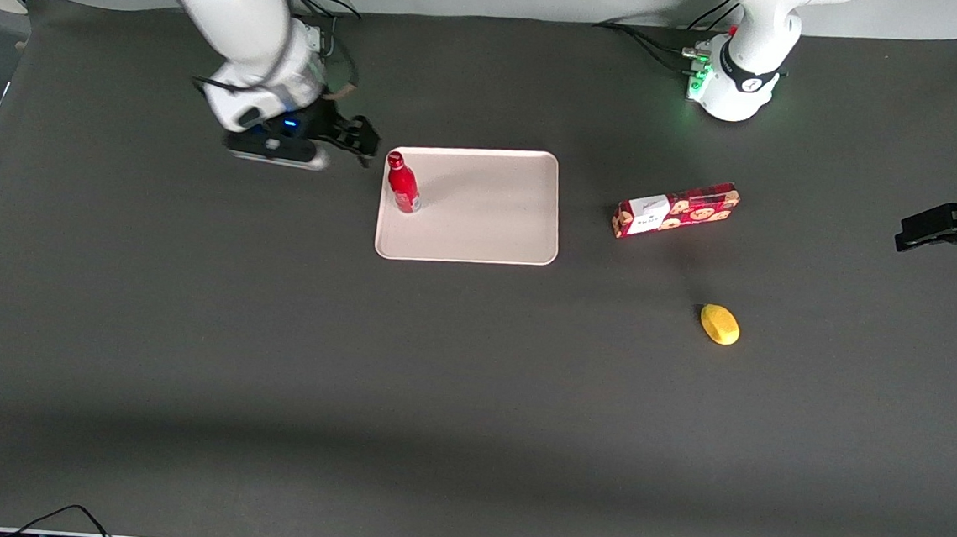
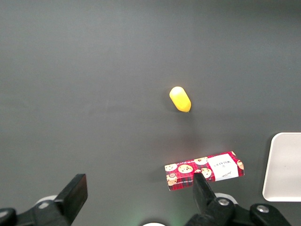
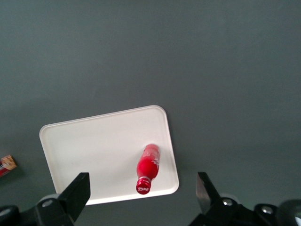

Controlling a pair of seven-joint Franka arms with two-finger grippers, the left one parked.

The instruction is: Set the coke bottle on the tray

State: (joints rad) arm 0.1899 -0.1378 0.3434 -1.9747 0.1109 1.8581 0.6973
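The coke bottle (image 1: pixel 403 184) is a small glossy red bottle with a red cap. It stands upright on the pale beige-pink tray (image 1: pixel 489 236), close to the tray's edge at the working arm's end. My gripper (image 1: pixel 351 139) is open and empty, raised above the table just outside that tray edge, apart from the bottle. In the right wrist view the bottle (image 3: pixel 148 167) stands on the tray (image 3: pixel 94 150) and my gripper (image 3: pixel 141 194) spreads its two dark fingers (image 3: pixel 77 193) wide, with nothing between them.
A long red cookie box (image 1: pixel 675 210) with a white label lies on the table toward the parked arm's end. A yellow lemon-like object (image 1: pixel 720 324) lies nearer the front camera than the box. Cables run along the table's back edge.
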